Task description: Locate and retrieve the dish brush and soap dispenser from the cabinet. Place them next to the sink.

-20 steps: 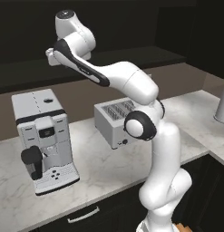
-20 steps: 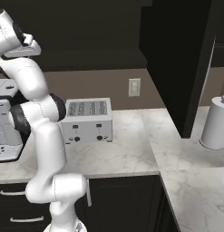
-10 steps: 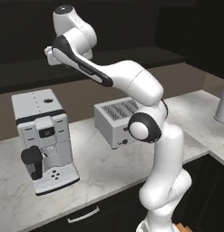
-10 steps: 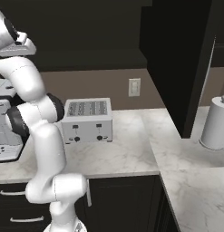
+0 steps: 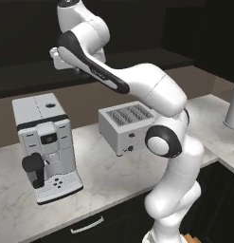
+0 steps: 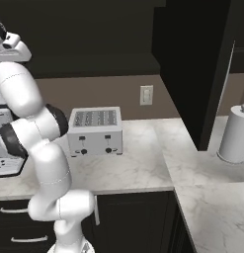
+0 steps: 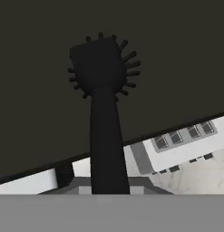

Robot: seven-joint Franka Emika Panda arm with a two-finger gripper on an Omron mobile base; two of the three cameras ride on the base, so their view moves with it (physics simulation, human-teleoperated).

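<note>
The dish brush (image 7: 102, 90) is all black, and in the hand view its thin handle rises from the bottom centre to a rounded, bristled head set against the dark cabinet interior. My gripper (image 5: 55, 53) is shut on the handle's lower end and is held high in front of the black wall cabinet (image 5: 137, 59), above the coffee machine. In the right base view the hand (image 6: 13, 42) sits at the far left edge. The soap dispenser and the sink are out of view.
On the white marble counter (image 5: 104, 171) stand a white coffee machine (image 5: 45, 142) and a toaster (image 5: 130, 126) (image 6: 95, 131). A grey cylinder (image 6: 235, 133) stands at the right, past a tall black panel (image 6: 202, 69). A wall outlet (image 6: 146, 95) is behind the toaster.
The arm has swung slightly, carrying the hand and the brush a little to the left and up. The counter items have not moved.
</note>
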